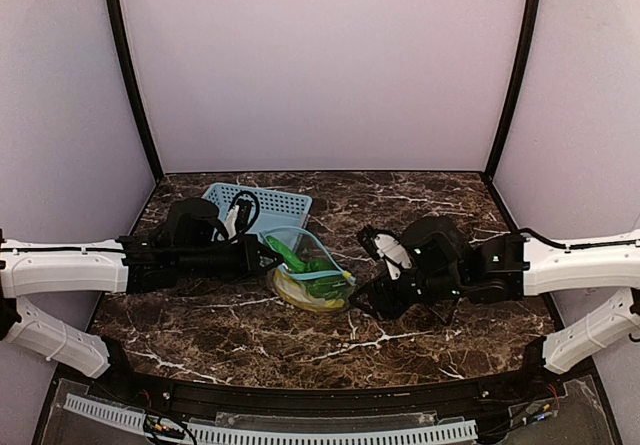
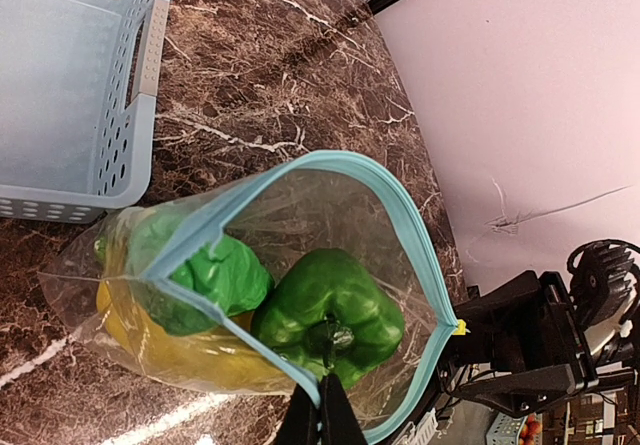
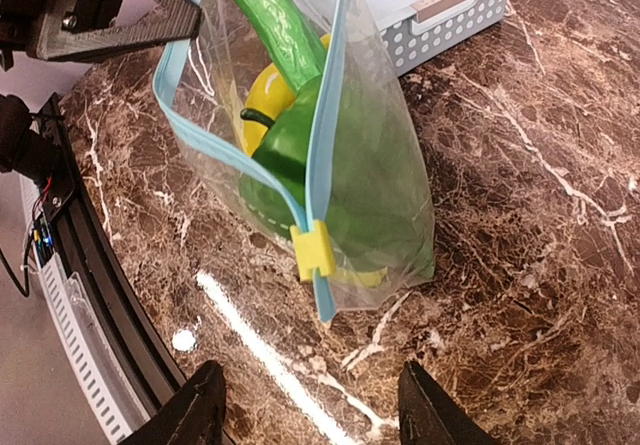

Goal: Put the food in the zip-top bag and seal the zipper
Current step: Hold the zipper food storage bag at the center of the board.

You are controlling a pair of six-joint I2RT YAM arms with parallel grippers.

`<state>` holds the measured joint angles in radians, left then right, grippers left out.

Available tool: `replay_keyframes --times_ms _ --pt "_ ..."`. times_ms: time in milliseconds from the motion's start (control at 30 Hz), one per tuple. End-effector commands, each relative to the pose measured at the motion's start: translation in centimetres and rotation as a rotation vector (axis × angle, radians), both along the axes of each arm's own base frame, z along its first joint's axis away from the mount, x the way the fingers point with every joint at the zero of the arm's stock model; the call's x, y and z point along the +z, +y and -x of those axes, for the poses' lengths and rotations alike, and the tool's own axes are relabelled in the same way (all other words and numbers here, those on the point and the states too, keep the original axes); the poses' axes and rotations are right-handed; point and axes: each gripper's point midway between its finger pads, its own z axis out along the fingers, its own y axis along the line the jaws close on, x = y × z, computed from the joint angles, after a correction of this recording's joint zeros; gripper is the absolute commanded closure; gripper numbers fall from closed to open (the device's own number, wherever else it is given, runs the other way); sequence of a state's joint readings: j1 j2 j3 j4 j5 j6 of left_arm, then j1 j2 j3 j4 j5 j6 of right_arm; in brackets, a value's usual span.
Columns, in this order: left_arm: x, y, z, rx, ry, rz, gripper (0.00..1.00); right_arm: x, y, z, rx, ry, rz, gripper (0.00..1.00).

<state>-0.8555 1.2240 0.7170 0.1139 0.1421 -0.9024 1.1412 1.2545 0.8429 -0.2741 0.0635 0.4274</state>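
Overhead: zip-top bag (image 1: 312,277) sits mid marble table (image 1: 420,350), basket (image 1: 280,203) just behind, bare room toward the near edge. Left wrist: my left claw (image 2: 322,405) pinches the zipper (image 2: 340,157), mouth gaping; one pepper (image 2: 330,320), one banana (image 2: 180,355). Right wrist: right claw (image 3: 310,415) spread, short of the yellow slider (image 3: 315,250); one long cucumber (image 3: 268,15) shows clearly.

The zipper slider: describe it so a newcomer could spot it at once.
On the dark marble table, find the clear zip-top bag beside the blue basket. At one end of its light-blue zipper sits the slider, the only small yellow square clip.
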Motion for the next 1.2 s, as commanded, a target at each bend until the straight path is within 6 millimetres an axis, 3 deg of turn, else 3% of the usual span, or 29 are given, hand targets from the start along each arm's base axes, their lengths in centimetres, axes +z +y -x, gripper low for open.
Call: replay_keyframes --times_ms 0,167,400,533,867,1167 --pt "0.2 0.4 0.3 -0.008 -0.004 0.004 0.99 0.1 1.0 -1.3 -0.010 -0.080 -0.020 0.43" --pt "0.2 0.4 0.4 -0.010 -0.002 0.004 0.99 0.4 1.6 -2.3 -0.009 -0.100 -0.005 0.51" --pt "0.2 0.4 0.4 -0.010 0.000 0.004 0.99 0.2 2.0 -2.7 0.010 -0.104 0.009 0.70" --pt "0.0 0.4 0.5 -0.013 0.003 0.003 0.99 0.1 2.2 -2.9 0.012 -0.108 0.012 0.75" --pt "0.0 0.4 0.4 -0.013 0.006 0.001 0.99 0.3 2.3 -3.5 0.014 -0.132 0.024 0.78" --pt "0.0 0.4 0.4 -0.013 0.007 -0.001 0.99 0.6 2.0 -4.1 0.000 -0.155 0.040 0.68"
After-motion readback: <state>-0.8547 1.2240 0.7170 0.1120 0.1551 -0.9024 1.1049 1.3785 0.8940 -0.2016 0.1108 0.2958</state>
